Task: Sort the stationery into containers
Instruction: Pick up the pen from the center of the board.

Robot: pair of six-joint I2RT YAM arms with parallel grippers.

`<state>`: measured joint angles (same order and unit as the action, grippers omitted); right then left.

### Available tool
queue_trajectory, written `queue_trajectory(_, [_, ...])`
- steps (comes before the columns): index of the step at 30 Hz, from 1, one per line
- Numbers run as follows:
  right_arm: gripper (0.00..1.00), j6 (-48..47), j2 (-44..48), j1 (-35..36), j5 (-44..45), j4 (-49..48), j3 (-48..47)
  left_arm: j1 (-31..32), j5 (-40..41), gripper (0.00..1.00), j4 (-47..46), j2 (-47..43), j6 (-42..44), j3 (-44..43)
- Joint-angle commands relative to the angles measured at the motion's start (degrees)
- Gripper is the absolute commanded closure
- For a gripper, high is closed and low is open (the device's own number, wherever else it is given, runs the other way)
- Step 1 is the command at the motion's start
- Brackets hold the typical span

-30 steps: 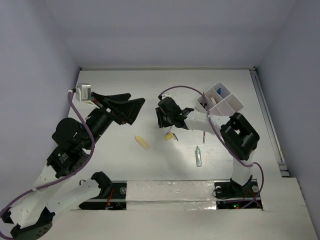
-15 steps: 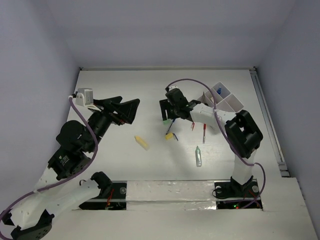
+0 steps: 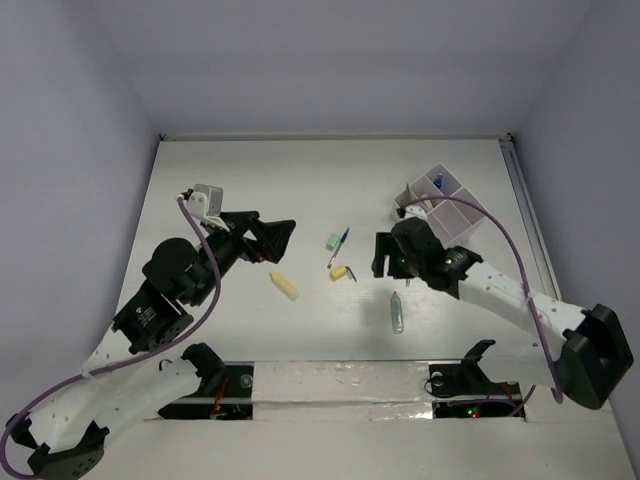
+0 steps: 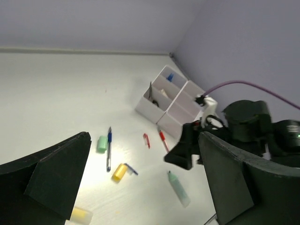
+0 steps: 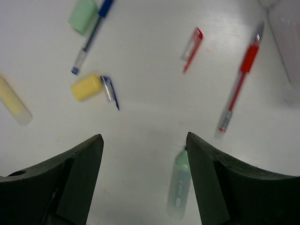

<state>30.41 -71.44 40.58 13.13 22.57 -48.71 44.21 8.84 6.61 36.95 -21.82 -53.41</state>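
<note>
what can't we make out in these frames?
Red pen and small red cap: top view, hidden under the right gripper.
Organizer tray contents: too small in the top and left wrist views; just something blue, a whitish piece and a dark pointed item show.
Same tray: right wrist view, cut off by the top-right edge.
Clear tube label: right wrist view, blurred.

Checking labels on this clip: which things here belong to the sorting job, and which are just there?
Job: organizer tray, blue pen, red pen, red cap, green eraser, yellow eraser, yellow stick, clear tube.
Not the job: purple cable, tape strip.
</note>
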Motion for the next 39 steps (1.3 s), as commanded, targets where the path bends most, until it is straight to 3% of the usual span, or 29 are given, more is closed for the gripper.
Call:
queue_trajectory(1, [0.22, 8.1, 5.5, 0.3, 1.8, 10.9, 5.5, 0.2, -1.1, 0.01, 0.5, -1.9, 1.0, 2.9])
queue_trajectory(3, [0.19, 10.4, 6.6, 0.3, 1.9, 14.1, 6.7, 0.2, -1.5, 0.01, 0.5, -2.2, 1.3, 4.8])
queue_trajectory(6, [0.01, 12.2, 5.9, 0.3, 1.8, 15.3, 8.7, 0.2, -2.5, 0.01, 0.4, -1.7, 2.5, 5.6])
queue_trajectory(14, [0.02, 11.4, -3.2, 1.4, 3.0, 11.4, 9.2, -0.3, -1.4, 0.01, 1.6, -0.6, 4.9, 5.5])
queue_trajectory(18, [0.20, 11.2, -6.6, 1.4, 3.7, 10.0, 8.6, -0.3, -0.6, 0.03, 1.8, -0.2, 4.9, 5.6])
queue_trajectory(19, [0.36, 11.0, -7.0, 1.4, 3.5, 9.8, 8.5, -0.3, -0.4, 0.03, 1.8, 0.0, 4.9, 5.7])
queue_trajectory(24, [0.58, 11.4, -9.2, 2.5, 3.1, 8.7, 8.5, -0.3, -0.7, 0.07, 2.0, 0.9, 4.8, 5.7])
queue_trajectory(25, [0.69, 11.6, -9.7, 3.0, 3.0, 8.7, 8.5, -0.3, -1.1, 0.08, 2.0, 1.4, 4.6, 5.7])
queue_trajectory(31, [1.00, 13.6, -8.6, 4.9, 3.9, 9.3, 9.4, -0.3, -2.5, 0.11, 1.9, 2.1, 4.2, 5.8])
queue_trajectory(39, [1.00, 9.5, 1.6, 6.7, 7.4, 7.7, 0.1, -0.3, -6.0, 0.25, 1.3, 4.7, 4.2, 5.9])
